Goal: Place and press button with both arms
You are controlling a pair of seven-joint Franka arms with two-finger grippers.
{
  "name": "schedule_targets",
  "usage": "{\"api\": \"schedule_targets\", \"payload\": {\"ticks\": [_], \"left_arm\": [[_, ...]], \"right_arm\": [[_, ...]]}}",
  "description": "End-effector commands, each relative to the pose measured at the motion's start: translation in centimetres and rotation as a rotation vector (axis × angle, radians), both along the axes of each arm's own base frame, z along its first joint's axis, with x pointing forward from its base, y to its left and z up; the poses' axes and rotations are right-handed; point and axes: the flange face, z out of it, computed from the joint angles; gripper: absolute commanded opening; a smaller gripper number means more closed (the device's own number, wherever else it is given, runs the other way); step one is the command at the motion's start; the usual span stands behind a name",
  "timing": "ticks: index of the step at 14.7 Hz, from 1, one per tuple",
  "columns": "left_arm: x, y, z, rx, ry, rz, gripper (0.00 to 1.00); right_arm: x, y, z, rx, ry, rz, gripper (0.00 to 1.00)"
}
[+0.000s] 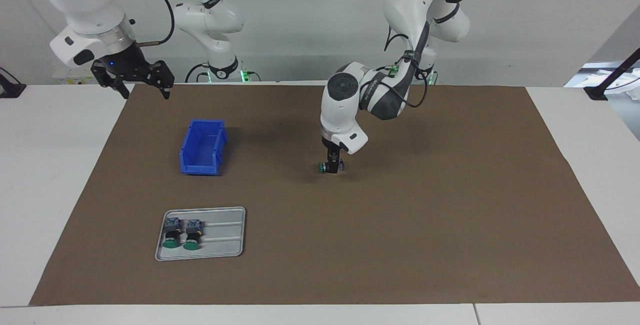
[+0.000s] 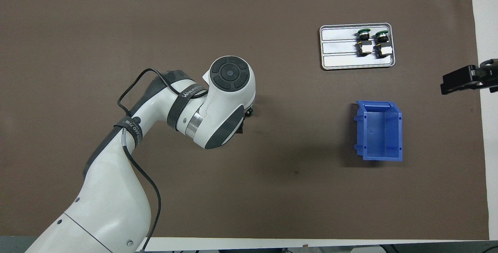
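The button [image 1: 330,167] lies on its side on the mat [image 1: 450,215], mid-table, green cap toward the right arm's end. I judge it light, rigid and rather slick on its round black body, apt to roll; the squarer rear block looks the safer place to pinch, keeping the cap free for pressing.

My left gripper [image 1: 333,164] is over by it, fingers pointing down. They stand wide, and I cannot tell whether they bear on it, only flank it or are still above it.

Toward the right arm's end sits the blue bin [image 1: 202,148], empty, and farther from the robots a grey tray [image 1: 227,235] with two more buttons [image 1: 183,233]. My right gripper [image 1: 135,77] waits spread open, high over the mat's side edge.
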Motion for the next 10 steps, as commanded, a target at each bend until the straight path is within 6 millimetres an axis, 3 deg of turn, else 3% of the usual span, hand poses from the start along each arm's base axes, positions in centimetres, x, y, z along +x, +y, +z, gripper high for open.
{"api": "schedule_targets", "payload": {"ticks": [1,7,10], "left_arm": [[0.8,-0.7,-0.2,-0.024,-0.030,0.046,1.00],[0.8,-0.8,-2.6,-0.010,-0.026,0.047,0.99],[0.5,-1.4,-2.9,-0.024,-0.040,0.042,0.99]], "right_arm": [[-0.7,-0.1,0.1,0.010,0.001,-0.001,0.99],[-0.7,0.0,0.2,0.010,-0.001,0.001,0.99],[-0.7,0.0,0.2,0.010,-0.001,-0.001,0.99]]}}
